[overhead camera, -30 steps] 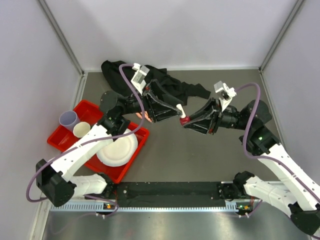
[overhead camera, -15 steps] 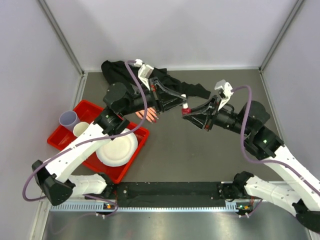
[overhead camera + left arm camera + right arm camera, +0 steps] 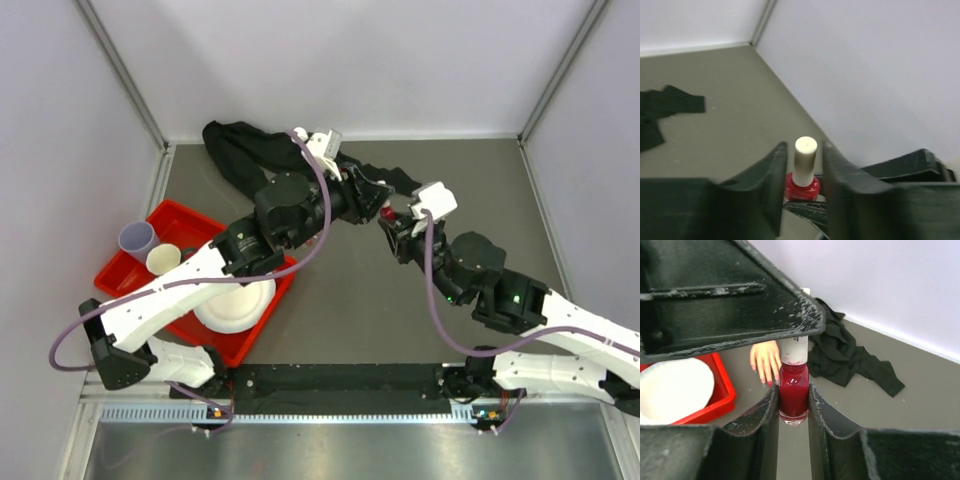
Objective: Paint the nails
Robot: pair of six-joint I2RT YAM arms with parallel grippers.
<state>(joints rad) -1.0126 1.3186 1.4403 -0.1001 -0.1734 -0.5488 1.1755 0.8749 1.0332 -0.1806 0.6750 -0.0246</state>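
Note:
My right gripper (image 3: 793,390) is shut on a small bottle of dark red polish (image 3: 794,390), held upright above the table (image 3: 386,212). My left gripper (image 3: 804,147) reaches in from the left and straddles the bottle's white cap (image 3: 805,160). A thin gap shows on each side of the cap, so the jaws stand slightly open. Below lies the pale mannequin hand (image 3: 765,357), its nails (image 3: 769,383) dark red at the fingertips. Its black sleeve (image 3: 840,352) trails to the back. In the top view my left arm hides the hand.
A red tray (image 3: 125,275) at the left holds a white plate (image 3: 235,300), a purple cup (image 3: 136,238) and a cream cup (image 3: 163,260). Black fabric (image 3: 235,150) bunches by the back wall. White walls close in the table on three sides.
My left arm has swung right and set its jaws over the bottle's cap. My right arm has carried the bottle slightly right and toward the back, where both grippers meet.

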